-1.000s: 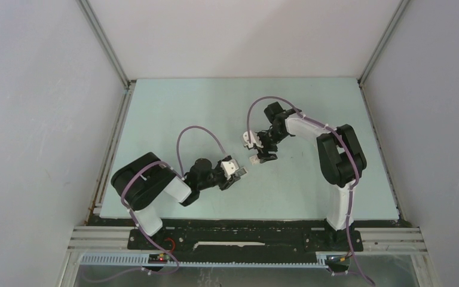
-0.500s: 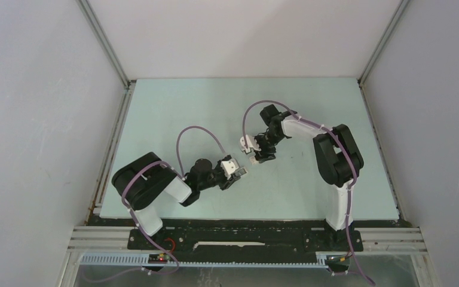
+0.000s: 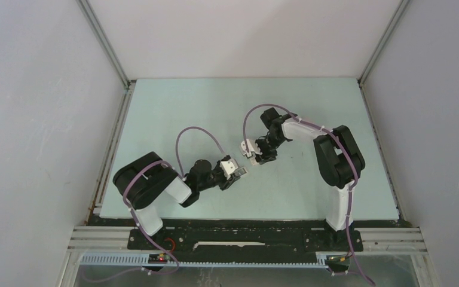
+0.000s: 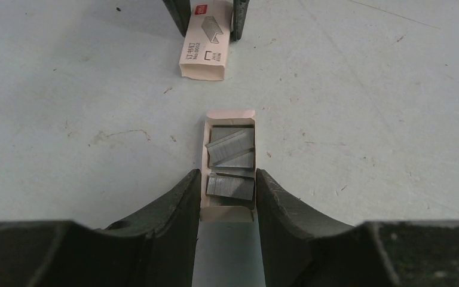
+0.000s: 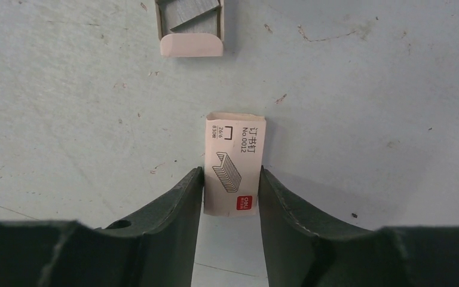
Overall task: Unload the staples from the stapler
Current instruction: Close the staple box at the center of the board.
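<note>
Top view: pale green table, with grey walls on three sides. The left arm reaches rightward from the near-left corner. The right arm folds back toward the left. The two pincers meet a little nearer than table centre, well apart from every table edge. The most open surface lies toward the far edge and the left side. From this view the things between the fingers are only small white specks; the wrist views resolve them.

Right wrist: right pincer is about half closed, its fingers against both long sides of a white-and-red printed sleeve. The sleeve lies flat on the table.

Left wrist: left pincer is about half closed, its fingers pressed on both long sides of an open card tray, gripping its near end. The tray is flat on the table.

The sleeve and tray lie in line, end to end, with a strip of bare table between them. Each wrist view shows the other pincer's item beyond its own.

The staples are dark grey strips inside the tray. One strip lies skewed in the far part and one lies square between the fingers. The right wrist view catches only the tray's end at its top edge.
</note>
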`<state>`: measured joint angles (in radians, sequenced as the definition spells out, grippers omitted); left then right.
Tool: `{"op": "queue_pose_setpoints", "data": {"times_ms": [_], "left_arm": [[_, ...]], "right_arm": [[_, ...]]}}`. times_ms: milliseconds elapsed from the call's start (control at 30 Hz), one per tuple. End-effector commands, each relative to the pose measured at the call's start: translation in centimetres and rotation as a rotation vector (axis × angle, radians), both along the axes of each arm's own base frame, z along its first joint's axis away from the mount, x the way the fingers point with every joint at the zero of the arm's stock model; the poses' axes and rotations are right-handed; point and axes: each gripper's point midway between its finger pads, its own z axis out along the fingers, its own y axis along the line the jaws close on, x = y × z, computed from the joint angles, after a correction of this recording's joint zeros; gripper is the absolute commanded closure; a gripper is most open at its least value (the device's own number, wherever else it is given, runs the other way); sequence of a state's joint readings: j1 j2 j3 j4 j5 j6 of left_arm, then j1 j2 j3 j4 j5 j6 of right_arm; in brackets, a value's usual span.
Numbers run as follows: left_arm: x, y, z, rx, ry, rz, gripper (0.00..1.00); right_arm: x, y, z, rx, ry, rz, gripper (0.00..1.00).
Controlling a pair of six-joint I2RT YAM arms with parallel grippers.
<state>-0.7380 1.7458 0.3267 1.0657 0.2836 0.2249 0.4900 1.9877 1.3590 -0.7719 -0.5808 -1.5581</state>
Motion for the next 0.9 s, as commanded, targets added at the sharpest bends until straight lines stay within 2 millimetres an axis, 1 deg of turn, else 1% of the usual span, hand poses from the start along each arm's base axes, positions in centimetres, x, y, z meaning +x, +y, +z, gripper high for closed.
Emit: {"op": "queue_pose_setpoints", "data": {"times_ms": [0, 300, 567, 700, 867], "left_arm": [[-0.8, 1.2, -1.8, 0.044, 0.036, 0.026, 0.56], [-0.9, 0.9, -1.6, 0.039, 0.025, 0.027, 0.56], [-1.1, 0.8, -1.5, 0.026, 0.029, 0.028, 0.56], [-1.1, 0.8, -1.4, 0.016, 0.027, 0.032, 0.56], [-1.2, 0.8, -1.2, -0.002, 0.030, 0.039, 0.55]], "right_arm": [[-0.8, -0.1, 0.6, -0.011, -0.026, 0.034, 0.53], [-2.6, 0.2, 0.8, -0.026, -0.024, 0.046, 0.59], [-3.6, 1.0, 1.0, -0.016, -0.025, 0.035, 0.59], [-3.9, 1.4, 1.0, -0.013, -0.029, 0.020, 0.59], [-3.6, 2.1, 1.0, -0.014, -0.041, -0.027, 0.57]]}}
